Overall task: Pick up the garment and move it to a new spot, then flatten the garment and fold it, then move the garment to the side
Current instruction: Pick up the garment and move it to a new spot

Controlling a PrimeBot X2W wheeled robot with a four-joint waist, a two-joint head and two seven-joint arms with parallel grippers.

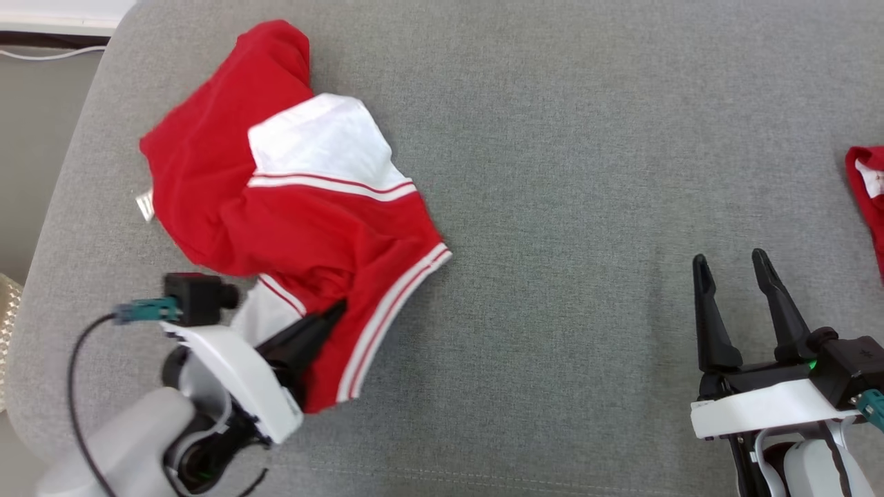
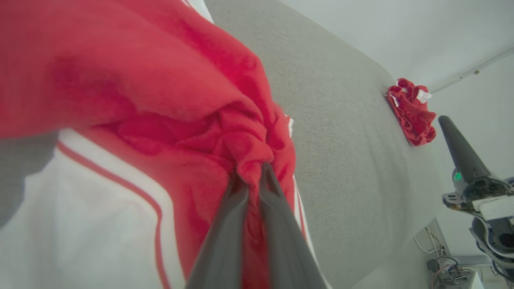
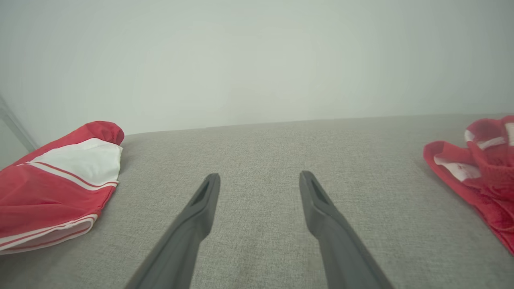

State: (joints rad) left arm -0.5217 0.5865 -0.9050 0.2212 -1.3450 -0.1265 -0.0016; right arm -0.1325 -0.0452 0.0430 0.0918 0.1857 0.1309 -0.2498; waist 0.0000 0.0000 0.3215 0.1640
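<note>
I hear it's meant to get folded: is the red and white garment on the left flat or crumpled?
Crumpled. The garment lies bunched in uneven folds on the grey cushion, left jaws shut on one fold.

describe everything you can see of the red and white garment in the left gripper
The garment is soft red knit-looking cloth with white panels and red-and-white striped trim along its edges; a small pale tag sticks out on one side. It is crumpled and unfolded, lying on the grey cushion toward the robot's left. The left gripper is shut on a bunch of red cloth at its near edge.
</note>
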